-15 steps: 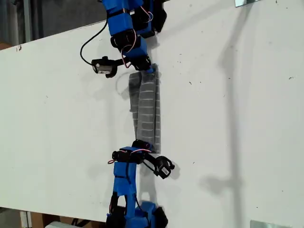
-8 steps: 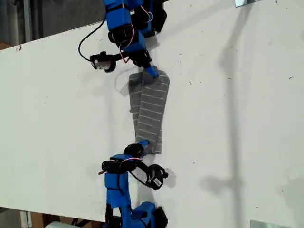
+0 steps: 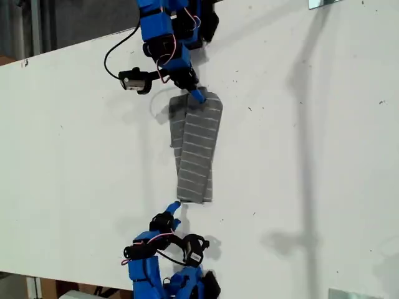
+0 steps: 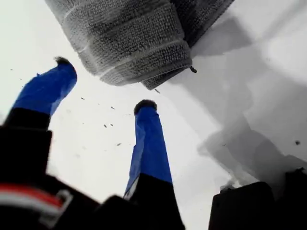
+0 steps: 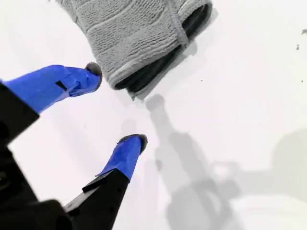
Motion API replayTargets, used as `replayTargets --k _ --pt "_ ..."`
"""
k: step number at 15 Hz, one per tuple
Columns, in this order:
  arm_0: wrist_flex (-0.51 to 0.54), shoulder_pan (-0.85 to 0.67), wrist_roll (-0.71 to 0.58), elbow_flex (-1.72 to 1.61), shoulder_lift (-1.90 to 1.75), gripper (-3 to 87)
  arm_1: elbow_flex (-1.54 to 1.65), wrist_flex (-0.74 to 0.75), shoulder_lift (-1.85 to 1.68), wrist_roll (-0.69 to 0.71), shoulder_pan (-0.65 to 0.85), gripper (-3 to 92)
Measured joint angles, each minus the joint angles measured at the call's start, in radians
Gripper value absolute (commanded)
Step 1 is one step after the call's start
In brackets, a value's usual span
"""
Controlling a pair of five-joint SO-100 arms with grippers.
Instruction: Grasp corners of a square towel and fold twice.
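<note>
Lengthwise, the folded towel (image 3: 196, 149) spans between both arms

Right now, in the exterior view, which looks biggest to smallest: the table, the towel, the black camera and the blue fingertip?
white table
towel
black camera, near that view's top
blue fingertip, below the towel
The last two look clearly different in size, so their order is sure.

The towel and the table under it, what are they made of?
The towel looks like soft woven cloth, maybe terry: the wrist views show a fuzzy looped grey pile with pale stripes and a stitched hem. The table looks like a hard, smooth, matte white board, perhaps painted or laminated; small dark specks sit on it.
</note>
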State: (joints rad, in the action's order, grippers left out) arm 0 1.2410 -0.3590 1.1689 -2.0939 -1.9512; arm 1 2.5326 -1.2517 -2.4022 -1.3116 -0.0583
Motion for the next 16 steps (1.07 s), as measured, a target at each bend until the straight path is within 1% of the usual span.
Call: replayTargets --k 1,2,3,4,8,10,13,16 --pt "-0.015 0.0 0.008 -0.012 -0.006 24.2 0.0 0.034 0.017 -0.031 -0.032 18.8" --pt "-0.034 0.006 0.015 -0.026 -0.008 24.2 0.0 0.072 0.048 -0.066 -0.074 19.1" --pt "-0.051 0.011 0.014 -0.044 -0.008 24.2 0.0 0.118 0.104 -0.095 -0.118 21.3" --pt "-0.066 0.009 0.018 -0.058 -0.008 24.1 0.0 0.176 0.176 -0.112 -0.133 21.1" --pt "-0.091 0.017 0.02 -0.097 -0.011 23.8 -0.064 0.29 0.451 -0.126 -0.149 10.8" --pt "-0.106 0.017 0.023 -0.121 -0.017 23.5 -0.071 0.304 0.465 -0.126 -0.149 -0.2" --pt "-0.138 0.017 0.026 -0.149 -0.028 23.1 -0.091 0.295 0.469 -0.127 -0.149 -0.2" --pt "-0.164 0.017 0.026 -0.167 -0.029 22.8 -0.169 0.183 0.469 -0.1 -0.101 -0.2"
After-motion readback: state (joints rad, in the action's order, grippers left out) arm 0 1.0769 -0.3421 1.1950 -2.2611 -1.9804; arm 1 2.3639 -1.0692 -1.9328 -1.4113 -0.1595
